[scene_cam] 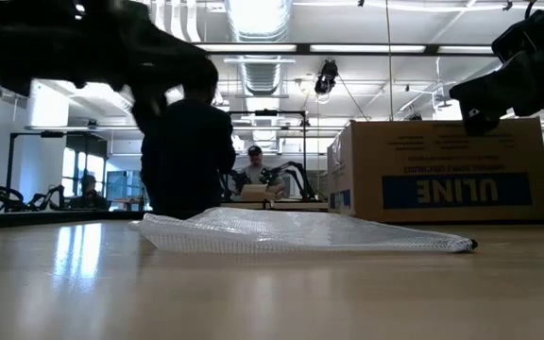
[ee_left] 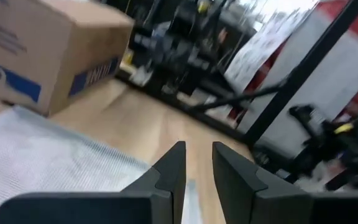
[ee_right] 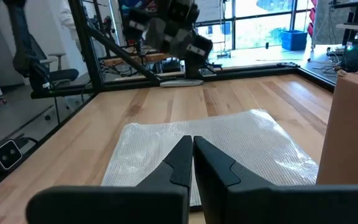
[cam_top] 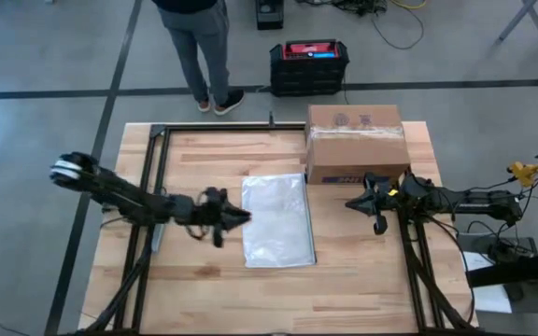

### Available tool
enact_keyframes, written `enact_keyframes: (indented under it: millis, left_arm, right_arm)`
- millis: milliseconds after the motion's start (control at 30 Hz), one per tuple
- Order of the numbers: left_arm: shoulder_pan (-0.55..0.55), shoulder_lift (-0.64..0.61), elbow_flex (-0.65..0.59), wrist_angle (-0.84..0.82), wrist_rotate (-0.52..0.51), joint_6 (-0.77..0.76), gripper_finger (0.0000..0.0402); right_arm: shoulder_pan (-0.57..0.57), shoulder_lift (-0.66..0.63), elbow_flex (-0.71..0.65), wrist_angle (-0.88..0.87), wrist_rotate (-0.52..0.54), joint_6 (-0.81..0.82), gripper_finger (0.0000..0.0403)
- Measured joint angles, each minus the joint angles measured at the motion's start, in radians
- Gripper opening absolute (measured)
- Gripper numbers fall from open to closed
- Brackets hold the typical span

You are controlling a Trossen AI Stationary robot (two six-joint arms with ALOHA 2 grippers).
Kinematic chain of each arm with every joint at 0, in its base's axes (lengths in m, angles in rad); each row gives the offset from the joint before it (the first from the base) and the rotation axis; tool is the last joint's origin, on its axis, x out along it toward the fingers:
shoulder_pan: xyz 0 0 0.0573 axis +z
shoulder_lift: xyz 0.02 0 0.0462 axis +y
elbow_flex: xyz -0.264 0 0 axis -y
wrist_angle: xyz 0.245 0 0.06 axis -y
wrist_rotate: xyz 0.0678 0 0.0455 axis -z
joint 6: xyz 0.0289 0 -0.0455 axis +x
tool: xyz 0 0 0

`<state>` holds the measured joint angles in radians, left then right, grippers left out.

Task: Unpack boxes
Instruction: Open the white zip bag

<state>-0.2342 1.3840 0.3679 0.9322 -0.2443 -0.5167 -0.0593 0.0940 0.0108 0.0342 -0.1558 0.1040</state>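
High view: your tabletop (cam_top: 204,280) carries the brown ULINE box (cam_top: 356,140) at its far right edge, flaps closed. Clear plastic bag (cam_top: 276,220) lies flat mid-table, just beside the box. Left hand (cam_top: 241,216) hovers at the bag's left edge, fingers slightly parted, empty. Right hand (cam_top: 355,202), clenched, empty, near the box's front.
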Motion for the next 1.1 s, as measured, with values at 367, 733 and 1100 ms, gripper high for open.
enact_keyframes:
  millis: [367, 733, 1100]
  left_arm:
    - [0.000, 0.263, 0.451, -0.822, -0.092, 0.064, 0.0062]
    - [-0.003, 0.395, 0.619, -0.987, -0.113, 0.162, 0.0116]
    - [0.148, 0.317, 0.586, -1.015, -0.235, 0.289, 0.0259]
  right_arm:
    - [0.000, 0.000, 0.000, 0.004, 0.000, -0.003, 0.0000]
    - [0.000, 0.000, 0.000, 0.006, -0.001, 0.206, 0.0000]
    - [0.000, 0.020, 0.000, 0.131, 0.060, 0.221, 0.0000]
